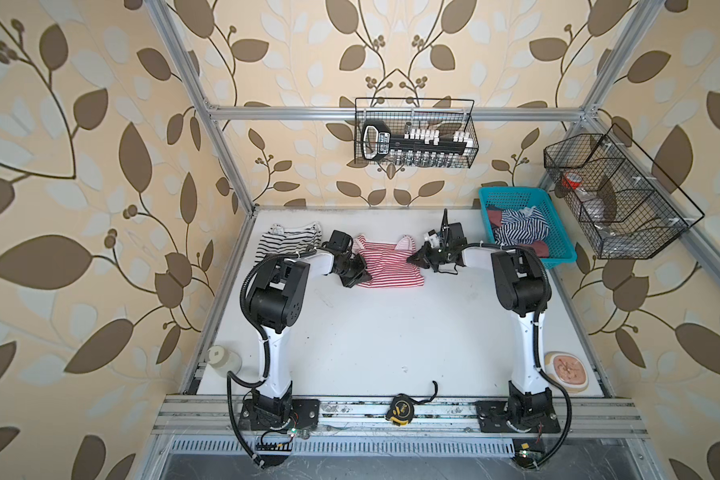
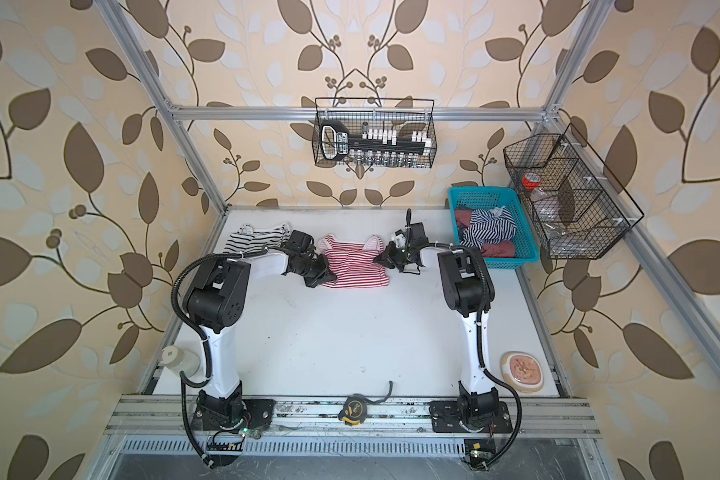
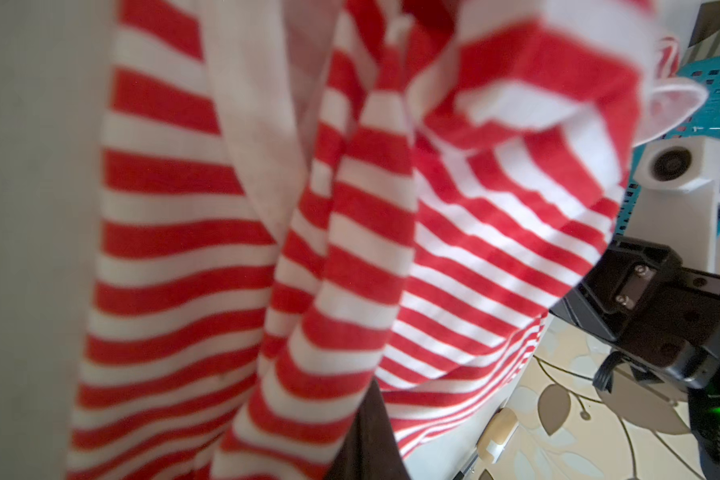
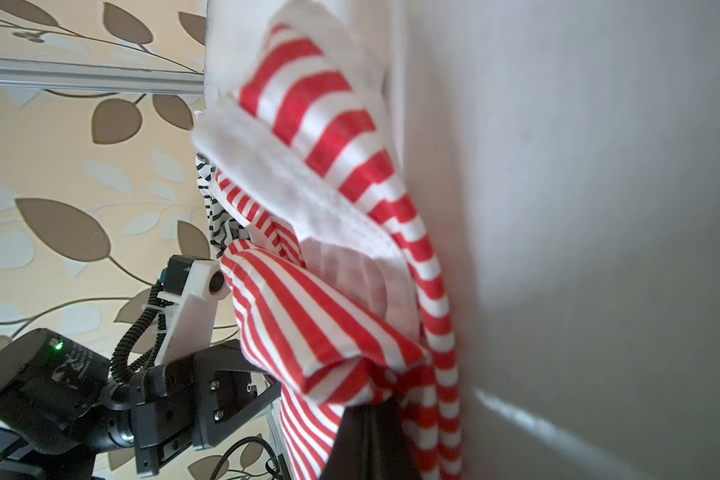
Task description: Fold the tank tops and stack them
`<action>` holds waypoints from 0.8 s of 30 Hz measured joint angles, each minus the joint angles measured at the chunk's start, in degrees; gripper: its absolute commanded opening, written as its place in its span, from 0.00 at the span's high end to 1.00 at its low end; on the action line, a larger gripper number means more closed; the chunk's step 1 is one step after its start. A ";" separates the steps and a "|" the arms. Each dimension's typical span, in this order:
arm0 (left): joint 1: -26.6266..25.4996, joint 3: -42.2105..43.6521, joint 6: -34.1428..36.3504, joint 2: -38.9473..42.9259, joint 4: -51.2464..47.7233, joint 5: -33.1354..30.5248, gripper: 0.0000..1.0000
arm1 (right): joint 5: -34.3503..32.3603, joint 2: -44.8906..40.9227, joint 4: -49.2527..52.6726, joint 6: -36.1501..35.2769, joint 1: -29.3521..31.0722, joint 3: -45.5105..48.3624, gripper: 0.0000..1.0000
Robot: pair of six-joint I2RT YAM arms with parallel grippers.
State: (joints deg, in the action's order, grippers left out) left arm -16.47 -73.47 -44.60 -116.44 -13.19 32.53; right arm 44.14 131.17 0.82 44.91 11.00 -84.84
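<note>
Closest in, a yellow-and-black tape measure point(image 1: 400, 409) sits on the front rail, well back from both grippers. A white plastic bottle point(image 1: 224, 360) stands way out behind the left gripper. A round peach-coloured disc point(image 1: 566, 370) lies well behind the right one.

The left gripper point(image 1: 360, 277) is pinched tight on the near-left corner of the red-and-white striped knit tank top point(image 1: 391, 266). The right gripper point(image 1: 413, 259) is clamped on its right edge, just under a strap. So the top sits between the 2 grippers on the white tabletop point(image 1: 371, 340).

It has thin red and white stripes and white trim, with 2 straps pointing at the far wall. It's pretty rumpled, and both wrist views show it bunched into folds right at the jaws.

Just past the left gripper, on its outer side, the black-and-white striped tank top point(image 1: 283, 239) lies folded, partly hidden by that arm's wrist.

Out past the right gripper is a turquoise plastic mesh basket point(image 1: 562, 254). The navy-and-white striped tank top point(image 1: 520, 232) is crumpled inside it, over some dark red cloth point(image 1: 537, 247).

Furthest off, a black wire basket point(image 1: 472, 124) hangs on the back rail. A second black wire basket point(image 1: 641, 237) hangs on the right rail.
</note>
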 measured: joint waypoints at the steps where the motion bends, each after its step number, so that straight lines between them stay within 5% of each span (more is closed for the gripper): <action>1: 0.00 -0.04 0.28 0.57 -0.79 -0.13 0.74 | 0.02 -0.02 0.00 -0.07 0.04 0.02 1.00; 6: 0.02 -5.73 3.15 2.49 -9.16 -2.69 0.51 | -0.31 -1.86 0.35 -0.87 0.13 1.81 0.97; 12: 1.46 -17.97 9.40 2.69 -17.22 -6.23 0.39 | -0.63 -10.16 1.95 -2.40 0.13 6.64 0.81; 24: 5.44 -15.69 17.25 1.75 -20.74 -8.66 0.31 | -0.39 -26.18 2.97 -6.03 -0.74 15.10 0.66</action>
State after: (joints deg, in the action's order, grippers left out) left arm -11.03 -89.17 -27.35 -114.69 -33.93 23.88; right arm 43.75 104.99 3.79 38.87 10.26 -69.73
